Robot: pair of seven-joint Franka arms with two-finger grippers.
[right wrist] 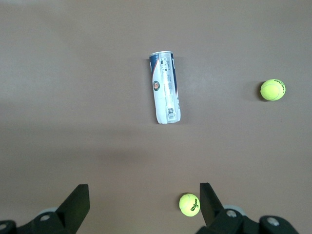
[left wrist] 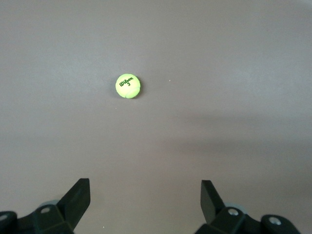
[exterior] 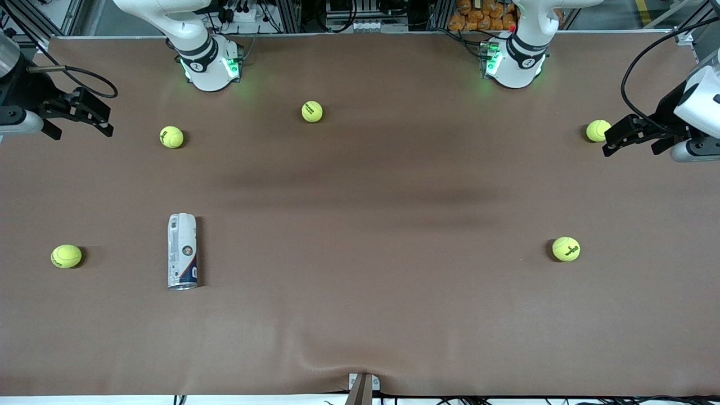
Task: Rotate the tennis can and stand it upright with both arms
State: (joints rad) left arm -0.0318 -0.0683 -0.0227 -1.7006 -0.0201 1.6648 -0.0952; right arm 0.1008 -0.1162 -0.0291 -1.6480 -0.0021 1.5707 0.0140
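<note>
Even, soft overhead light on brown table (exterior: 360, 315). Faint broad dark bands across mid-frame. Short soft shadows beside tennis balls (exterior: 311, 111) and tennis can (exterior: 183, 251). Green glow at arm bases, top of frame. Wrist views dimmer, slightly soft.

The slim clear-plastic tennis can (exterior: 183, 251) with a white and dark-blue label lies on its side on the brown worktop (exterior: 365, 225), toward the right arm's end. Its silver metal rim points at the worktop's front-camera edge.
</note>
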